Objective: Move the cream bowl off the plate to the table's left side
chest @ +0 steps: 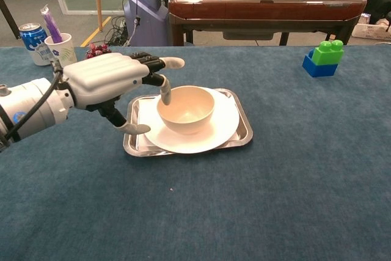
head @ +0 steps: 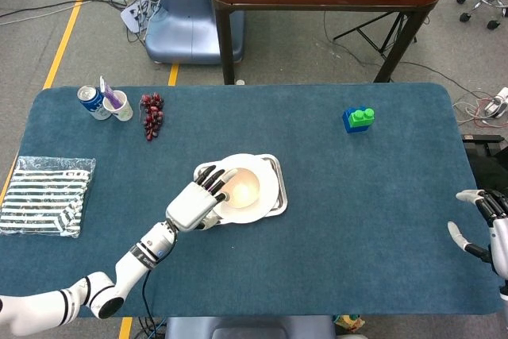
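On the blue table (chest: pixel 275 200) we see the cream bowl (chest: pixel 186 109) sitting upright in the middle of a white plate (chest: pixel 223 128), and the plate lies in a metal tray (chest: pixel 243 131) near the table's centre. Our left hand (chest: pixel 107 78) is at the bowl's left side. Its fingers (chest: pixel 165 87) are spread and reach over the near-left rim, one fingertip curling down at the rim's edge, while the thumb (chest: pixel 133 128) lies low over the tray's left part, apart from the bowl's wall. We cannot tell whether any fingertip actually touches the bowl; the hand has not closed on it and holds nothing. From the head view the same hand (head: pixel 196 202) covers the tray's left corner, with its dark fingers over the bowl (head: pixel 243 186).

Our right hand (head: pixel 486 223) is at the table's far right edge, well apart from the tray, fingers apart and empty.

At the table's back left stand a can (head: pixel 90 99) and, just beside it, a white cup (head: pixel 119 105) with a purple thing in it. Grapes (head: pixel 152 112) lie near the cup. A striped bag (head: pixel 46 194) lies flat at the left edge. A blue and green block (head: pixel 358 119) stands toward the back right.
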You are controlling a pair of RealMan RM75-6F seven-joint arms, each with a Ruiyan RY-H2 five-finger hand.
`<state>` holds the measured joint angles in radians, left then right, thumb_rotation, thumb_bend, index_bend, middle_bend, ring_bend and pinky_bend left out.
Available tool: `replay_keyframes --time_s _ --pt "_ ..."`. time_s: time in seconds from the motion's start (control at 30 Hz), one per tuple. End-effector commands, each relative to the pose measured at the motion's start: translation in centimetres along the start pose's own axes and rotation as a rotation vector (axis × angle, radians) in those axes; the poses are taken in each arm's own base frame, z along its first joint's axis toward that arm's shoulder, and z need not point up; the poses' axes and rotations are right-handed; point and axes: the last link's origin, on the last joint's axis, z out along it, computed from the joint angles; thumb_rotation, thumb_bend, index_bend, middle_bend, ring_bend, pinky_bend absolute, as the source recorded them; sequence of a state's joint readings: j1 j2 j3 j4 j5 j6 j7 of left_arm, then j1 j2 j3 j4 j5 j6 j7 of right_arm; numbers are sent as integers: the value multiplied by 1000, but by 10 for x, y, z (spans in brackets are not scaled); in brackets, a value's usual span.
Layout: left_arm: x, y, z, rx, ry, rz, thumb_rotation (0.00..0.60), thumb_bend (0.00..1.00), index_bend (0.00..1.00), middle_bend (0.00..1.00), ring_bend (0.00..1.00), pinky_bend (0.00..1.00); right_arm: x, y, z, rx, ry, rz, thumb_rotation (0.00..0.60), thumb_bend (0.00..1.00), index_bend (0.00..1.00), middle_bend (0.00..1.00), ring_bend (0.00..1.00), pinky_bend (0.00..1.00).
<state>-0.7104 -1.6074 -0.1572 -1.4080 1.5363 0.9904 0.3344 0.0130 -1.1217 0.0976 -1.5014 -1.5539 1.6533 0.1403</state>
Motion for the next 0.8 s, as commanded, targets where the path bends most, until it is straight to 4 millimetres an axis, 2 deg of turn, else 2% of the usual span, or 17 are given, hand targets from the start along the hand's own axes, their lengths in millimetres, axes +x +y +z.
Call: replay_keyframes --time_s 0.03,0.57,0.8 --pt "-3 0 3 3 -9 14 600 219 371 0 0 0 0 0 0 0 -1 1 600 352 354 352 253 485" --pt "-14 10 16 15 -18 43 600 220 373 0 0 0 0 0 0 3 -6 6 600 352 355 352 253 485" --pt "-17 10 22 41 -18 39 600 220 403 0 0 0 2 1 0 2 -2 13 600 352 355 352 253 485"
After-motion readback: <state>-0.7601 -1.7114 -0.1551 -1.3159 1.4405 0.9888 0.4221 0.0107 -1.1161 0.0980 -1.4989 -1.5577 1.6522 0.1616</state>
